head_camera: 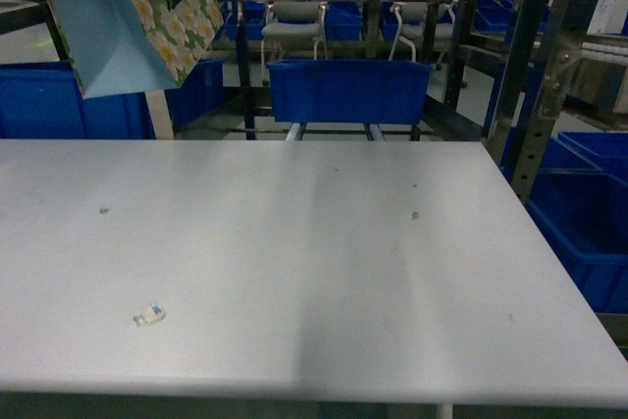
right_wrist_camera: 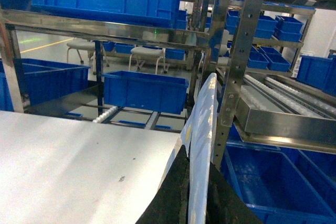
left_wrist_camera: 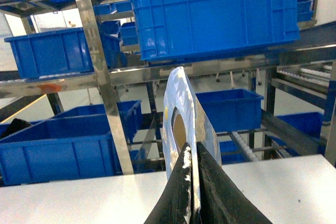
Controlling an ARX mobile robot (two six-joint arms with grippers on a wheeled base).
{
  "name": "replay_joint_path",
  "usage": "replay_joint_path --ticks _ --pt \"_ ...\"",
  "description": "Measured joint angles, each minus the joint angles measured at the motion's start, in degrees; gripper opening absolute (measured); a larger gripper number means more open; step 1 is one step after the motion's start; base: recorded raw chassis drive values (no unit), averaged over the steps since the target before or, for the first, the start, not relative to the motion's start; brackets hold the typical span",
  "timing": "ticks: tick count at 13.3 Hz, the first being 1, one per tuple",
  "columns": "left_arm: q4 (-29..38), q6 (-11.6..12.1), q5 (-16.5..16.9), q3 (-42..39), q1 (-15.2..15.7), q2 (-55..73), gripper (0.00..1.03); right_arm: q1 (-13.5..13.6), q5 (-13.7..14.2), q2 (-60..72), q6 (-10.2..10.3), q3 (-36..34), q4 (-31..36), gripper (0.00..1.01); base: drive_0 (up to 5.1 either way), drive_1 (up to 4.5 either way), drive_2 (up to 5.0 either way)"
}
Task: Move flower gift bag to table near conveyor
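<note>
One flower gift bag [head_camera: 132, 12] is hanging at your upper left above the table [head_camera: 294, 272] | left gripper [left_wrist_camera: 193, 182] is pinching its edge | right gripper [right_wrist_camera: 195, 192] is pinching its edge too [right_wrist_camera: 202, 145] | conveyor [right_wrist_camera: 283, 98] is standing behind.

- My head view is dim and blue-tinted, slightly soft and grainy.
- A broad darker band of shadow runs down the middle of the table [head_camera: 314, 242].
- Both wrist views are brighter and sharper.
- Overhead light glares off the steel uprights [left_wrist_camera: 100, 72] in my left wrist view.
- My fingers [right_wrist_camera: 173, 203] blur black up close.
</note>
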Motion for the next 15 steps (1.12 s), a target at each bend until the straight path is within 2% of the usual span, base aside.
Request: replay_joint_path --ticks 2,3,15 --pt "-0.04 0.00 0.00 0.00 0.00 0.00 0.02 0.00 0.00 -0.02 0.00 0.00 0.02 0.03 0.0 4.12 -4.1" --pt "0.15 -0.02 0.00 0.00 0.00 0.00 0.02 0.00 0.00 0.02 0.00 0.00 0.00 0.03 0.0 0.00 0.0" --pt "0.11 0.00 0.00 0.00 -0.09 0.00 0.02 0.00 0.15 0.22 0.00 0.00 0.00 0.03 -4.7 3.73 1.1"
